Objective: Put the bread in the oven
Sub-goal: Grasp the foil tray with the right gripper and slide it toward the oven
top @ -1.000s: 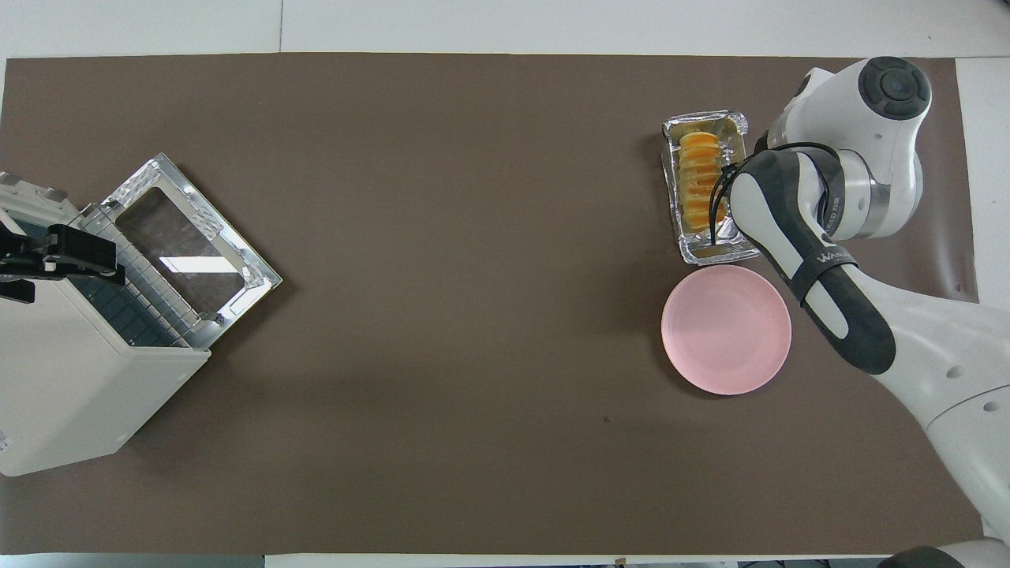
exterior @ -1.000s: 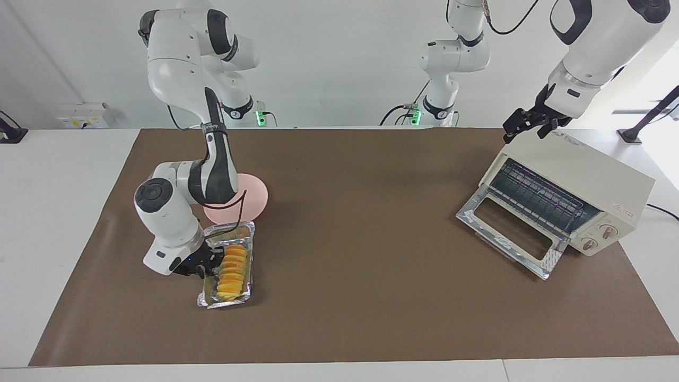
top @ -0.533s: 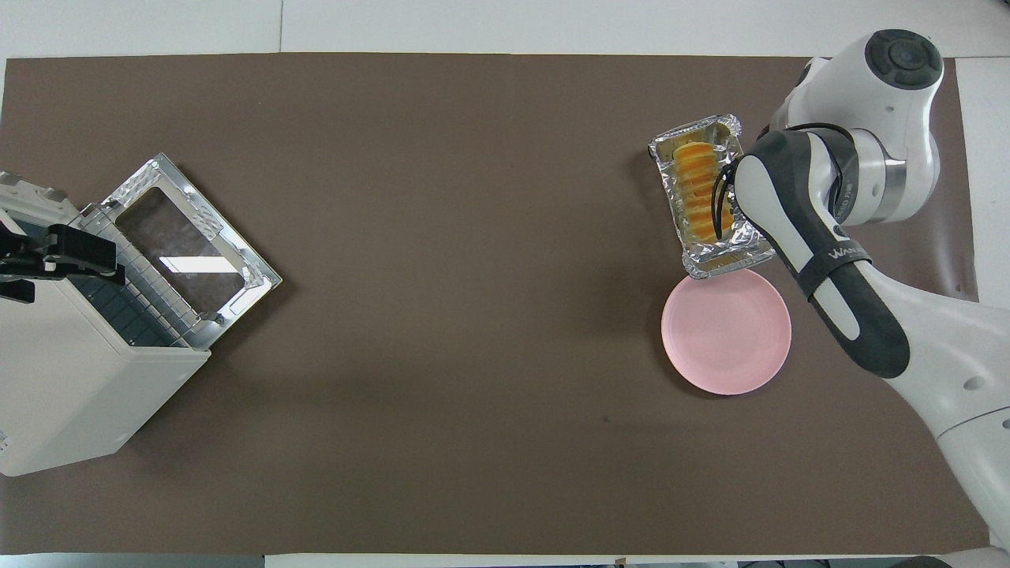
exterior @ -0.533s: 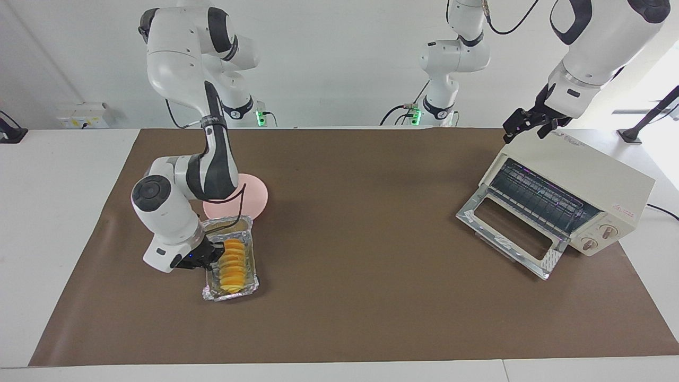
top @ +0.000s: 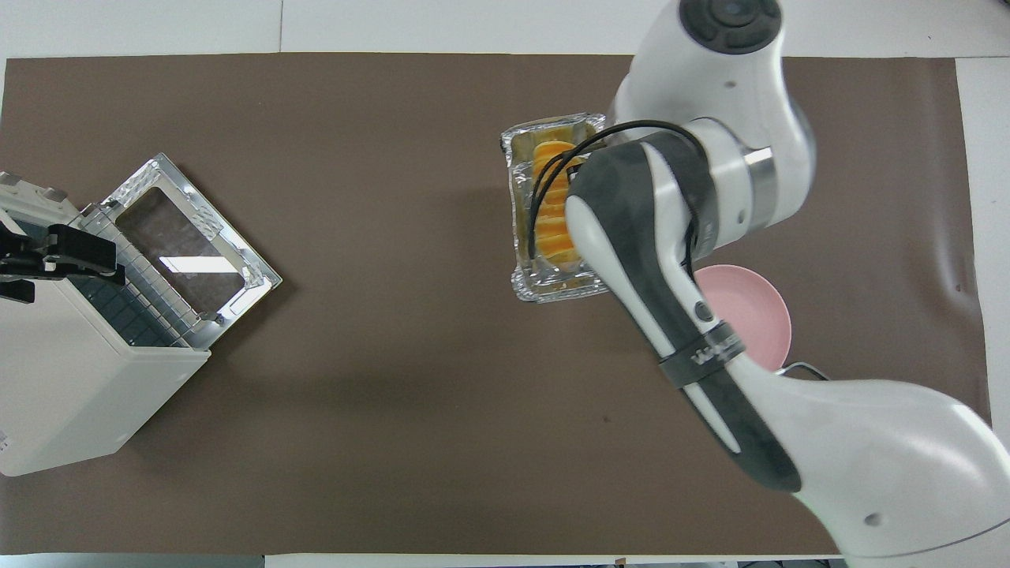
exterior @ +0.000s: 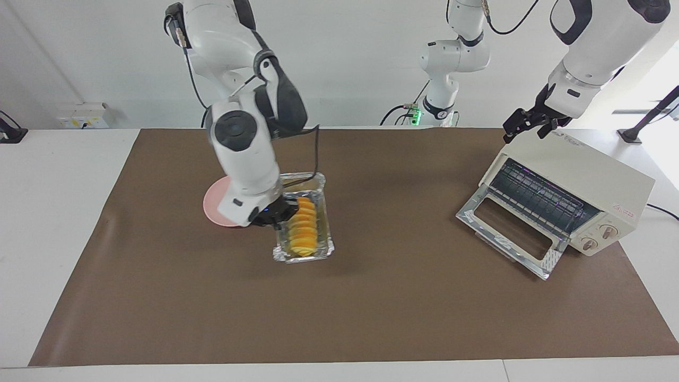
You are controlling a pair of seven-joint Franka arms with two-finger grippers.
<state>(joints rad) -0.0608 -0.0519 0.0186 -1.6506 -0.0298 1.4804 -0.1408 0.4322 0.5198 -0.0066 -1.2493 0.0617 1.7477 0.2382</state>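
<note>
One arm carried the load: the right gripper (exterior: 277,216) had its fingers clenched on the foil tray (exterior: 324,233) holding the bread (exterior: 303,234), raised over mid-table, long axis pointing away from the robots, the open oven (exterior: 575,187) well apart toward the left arm's end, where the left gripper (exterior: 522,124) waited over the oven, its fingers open.

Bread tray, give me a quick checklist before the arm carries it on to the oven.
1. Grip: right gripper is shut on the rim of the foil tray, tray lifted off the table: ok.
2. Load: bread sits in the tray: ok.
3. Tray level: it hangs from one long edge; tilt: cannot tell.
4. Oven door is down, rack exposed: ok.
5. Path: bare brown mat between tray and oven; pink plate lies away from it: ok.
6. Left gripper waits over the oven's top, above the opening: ok; jaws: open.
</note>
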